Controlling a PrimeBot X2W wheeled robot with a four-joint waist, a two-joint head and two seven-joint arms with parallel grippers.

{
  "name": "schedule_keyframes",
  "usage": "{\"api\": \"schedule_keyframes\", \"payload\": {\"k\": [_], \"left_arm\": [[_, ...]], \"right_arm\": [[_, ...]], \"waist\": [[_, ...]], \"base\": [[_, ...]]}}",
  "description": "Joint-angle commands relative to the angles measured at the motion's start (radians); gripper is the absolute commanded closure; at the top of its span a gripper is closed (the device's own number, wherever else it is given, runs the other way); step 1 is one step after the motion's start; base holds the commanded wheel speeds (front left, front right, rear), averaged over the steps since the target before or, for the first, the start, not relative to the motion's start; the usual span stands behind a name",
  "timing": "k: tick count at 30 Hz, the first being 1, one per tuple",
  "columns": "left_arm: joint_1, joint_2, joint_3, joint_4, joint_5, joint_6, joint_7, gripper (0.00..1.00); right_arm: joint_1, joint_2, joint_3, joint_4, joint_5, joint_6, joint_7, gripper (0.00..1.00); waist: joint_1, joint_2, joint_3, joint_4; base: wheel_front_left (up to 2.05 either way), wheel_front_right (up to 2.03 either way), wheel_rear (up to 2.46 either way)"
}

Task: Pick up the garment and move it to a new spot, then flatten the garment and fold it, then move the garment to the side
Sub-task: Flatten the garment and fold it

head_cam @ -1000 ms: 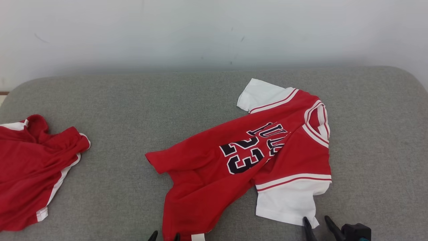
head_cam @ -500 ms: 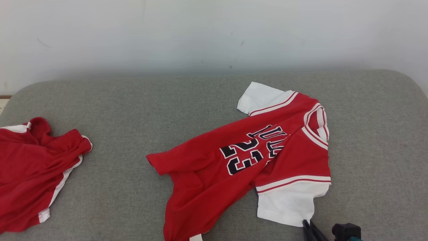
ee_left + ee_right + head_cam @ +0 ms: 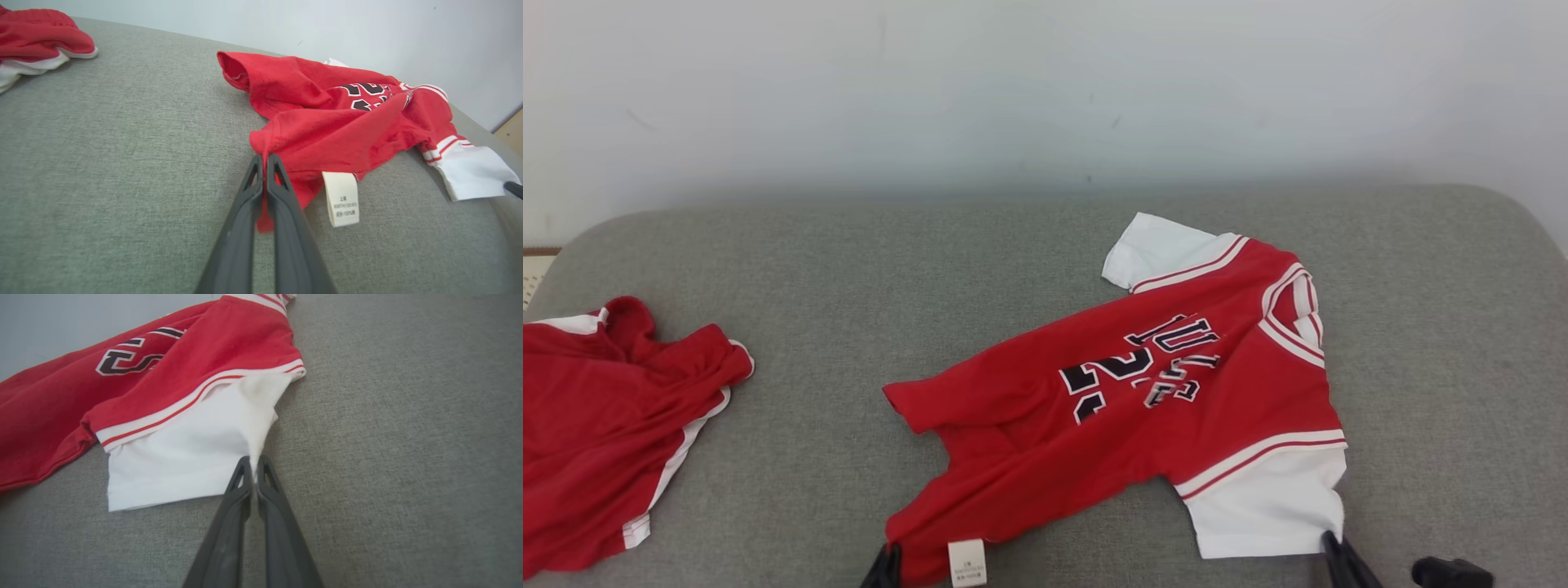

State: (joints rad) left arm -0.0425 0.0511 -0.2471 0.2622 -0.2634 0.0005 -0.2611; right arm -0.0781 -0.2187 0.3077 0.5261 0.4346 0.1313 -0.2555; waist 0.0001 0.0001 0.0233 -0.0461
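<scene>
Grey cushion (image 3: 849, 269): left claw (image 3: 264, 157), right claw (image 3: 253, 459) pinch jersey (image 3: 1029, 425).

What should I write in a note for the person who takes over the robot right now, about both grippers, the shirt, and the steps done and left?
Left gripper: shut on the red bottom corner of the shirt, beside its white label.
Right gripper: shut on the edge of the near white sleeve.
The shirt lies crumpled on the grey cushion; another red garment lies apart at the far left.
Done: both grips taken.
Left: lift and move the shirt, flatten, fold, put aside.
</scene>
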Motion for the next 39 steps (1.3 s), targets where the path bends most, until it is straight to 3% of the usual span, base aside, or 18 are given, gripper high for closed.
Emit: {"api": "schedule_keyframes", "payload": {"k": [1, 6, 11, 19, 23, 28, 35, 39], "left_arm": [[0.028, 0.005, 0.025, -0.030, 0.012, 0.000, -0.005, 1.00], [0.049, 0.008, 0.064, -0.106, 0.035, -0.007, -0.005, 1.00], [0.015, 0.016, 0.070, -0.126, 0.057, -0.020, -0.005, 1.00], [-0.251, 0.133, 0.043, -0.093, 0.124, -0.090, 0.032, 1.00], [-0.518, 0.219, 0.023, -0.060, 0.106, -0.121, 0.106, 1.00], [-0.820, 0.275, -0.040, 0.019, 0.062, -0.128, 0.164, 1.00], [-1.273, 0.322, -0.169, 0.216, -0.036, -0.128, 0.189, 1.00], [-1.448, 0.312, -0.158, 0.324, -0.067, -0.129, 0.178, 1.00]], "right_arm": [[0.035, -0.024, -0.001, -0.050, 0.029, -0.001, 0.016, 1.00], [0.085, -0.068, -0.018, -0.226, 0.118, -0.001, 0.076, 1.00], [0.067, -0.072, -0.006, -0.326, 0.158, -0.001, 0.116, 1.00], [-0.190, -0.110, 0.008, -0.390, 0.238, -0.001, 0.161, 1.00], [-0.469, -0.121, -0.004, -0.299, 0.300, -0.001, 0.186, 1.00], [-0.789, -0.140, 0.016, -0.143, 0.351, -0.001, 0.218, 1.00], [-1.276, -0.112, 0.033, 0.131, 0.406, -0.001, 0.198, 1.00], [-1.463, -0.082, 0.040, 0.273, 0.403, 0.000, 0.179, 1.00]], "waist": [[-0.0001, -0.0001, -0.004, -0.005], [-0.0001, -0.0001, -0.003, -0.021], [-0.0001, -0.0001, 0.010, -0.027], [-0.0001, -0.0001, 0.080, -0.026], [-0.0001, -0.0001, 0.181, -0.023], [-0.0001, -0.0001, 0.297, -0.006], [-0.0001, -0.0001, 0.420, -0.005], [-0.0001, -0.0001, 0.421, -0.012]], "base": [[0.00, 0.00, 0.00], [0.00, 0.00, 0.00], [0.00, 0.00, 0.00], [0.00, 0.00, 0.00], [0.00, 0.00, 0.00], [0.00, 0.00, 0.00], [0.00, 0.00, 0.00], [0.00, 0.00, 0.00]]}}
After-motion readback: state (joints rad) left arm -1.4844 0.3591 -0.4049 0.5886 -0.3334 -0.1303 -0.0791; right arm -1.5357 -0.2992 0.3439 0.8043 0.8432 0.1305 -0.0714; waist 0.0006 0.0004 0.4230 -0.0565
